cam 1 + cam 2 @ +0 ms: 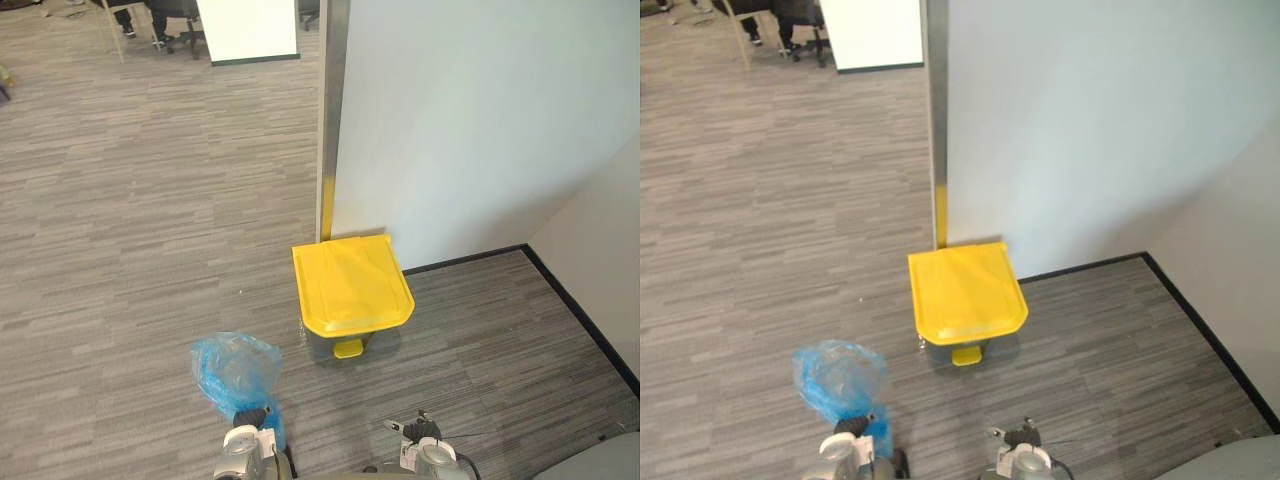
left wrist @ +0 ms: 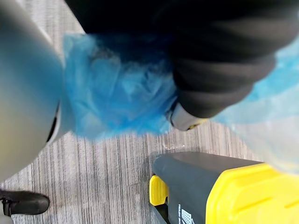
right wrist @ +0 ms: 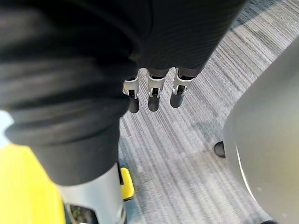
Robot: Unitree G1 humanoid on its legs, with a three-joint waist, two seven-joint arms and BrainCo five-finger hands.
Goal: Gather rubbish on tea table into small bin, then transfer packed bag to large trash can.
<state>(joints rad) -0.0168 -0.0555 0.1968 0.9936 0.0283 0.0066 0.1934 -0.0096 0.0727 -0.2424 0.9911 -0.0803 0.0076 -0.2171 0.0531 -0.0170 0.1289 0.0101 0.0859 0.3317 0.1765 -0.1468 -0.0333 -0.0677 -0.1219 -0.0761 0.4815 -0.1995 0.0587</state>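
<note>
The blue bag (image 1: pixel 235 368) is thin, see-through plastic, crumpled and puffed into a loose bundle, darker blue where the folds bunch and paler at its outer skin. It sits up against the left hand (image 1: pixel 250 414), off the grey carpeted floor (image 1: pixel 130 230), to the left of the large trash can (image 1: pixel 350 282) and a little nearer the robot than it. In the left wrist view the plastic gathers under the hand's dark cover, and that hand is clamped on the bag.

The trash can has a bright yellow lid, closed flat, over a dark grey body, with a yellow pedal (image 1: pixel 348 348) at its foot. It stands on the floor against the white wall (image 1: pixel 470 120), just at the wall's metal-edged corner.

The right hand (image 3: pixel 149 95) hangs low to the right of the can, its fingers (image 3: pixel 174 95) straight, apart and holding nothing.
</note>
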